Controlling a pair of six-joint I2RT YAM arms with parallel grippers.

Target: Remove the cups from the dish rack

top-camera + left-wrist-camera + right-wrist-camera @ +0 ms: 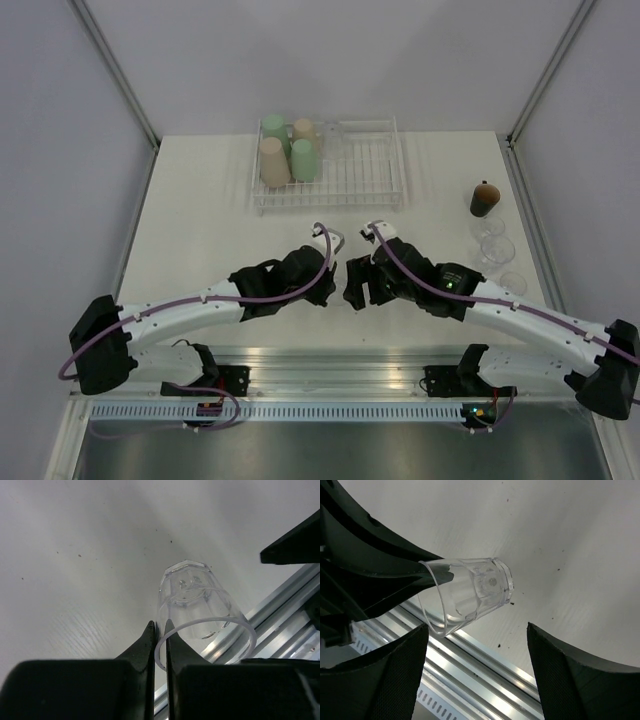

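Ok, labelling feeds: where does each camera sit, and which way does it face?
Top: above and behind, looking down on table, rack; left arm, right arm show.
Left wrist: looks along the left gripper, shut on the clear cup.
Right wrist: looks through the open right gripper at that cup.
Shared: both wrist views show the clear cup.

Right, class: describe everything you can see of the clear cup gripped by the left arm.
The clear cup is small and see-through, with faceted walls, a thick base and a thin round rim; it looks empty. It is tipped on its side, base pointing away from the left pincer, which is shut on its rim, one finger inside, one outside. It hangs over the near edge of the white table, by the metal rail. The open right pincer flanks it.
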